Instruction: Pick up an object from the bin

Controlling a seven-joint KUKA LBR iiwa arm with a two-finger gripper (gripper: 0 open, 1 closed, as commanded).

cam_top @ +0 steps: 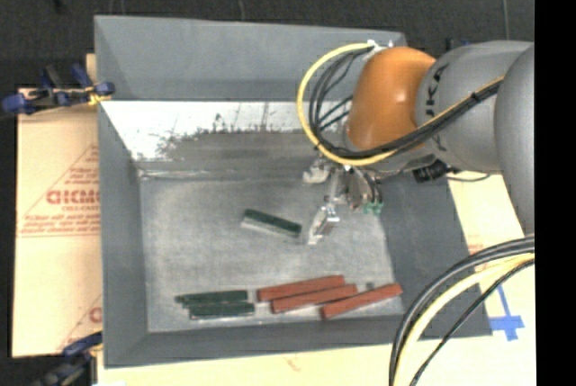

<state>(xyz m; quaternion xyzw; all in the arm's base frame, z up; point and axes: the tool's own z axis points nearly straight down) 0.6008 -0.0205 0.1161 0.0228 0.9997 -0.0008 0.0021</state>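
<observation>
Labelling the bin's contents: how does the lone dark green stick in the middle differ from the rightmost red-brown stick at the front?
Colour: the lone green stick is dark green, while the rightmost stick is brick red-brown.
Length: the lone green stick looks shorter than the rightmost stick.
Place: the lone green stick lies apart mid-floor beside the gripper, and the rightmost stick lies among other sticks at the front.
Both are slim bars lying flat.

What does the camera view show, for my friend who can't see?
The robot's tool hangs low in the grey bin, close beside a lone dark green stick lying mid-floor. Along the front wall lie two more green sticks and three red-brown sticks.
</observation>
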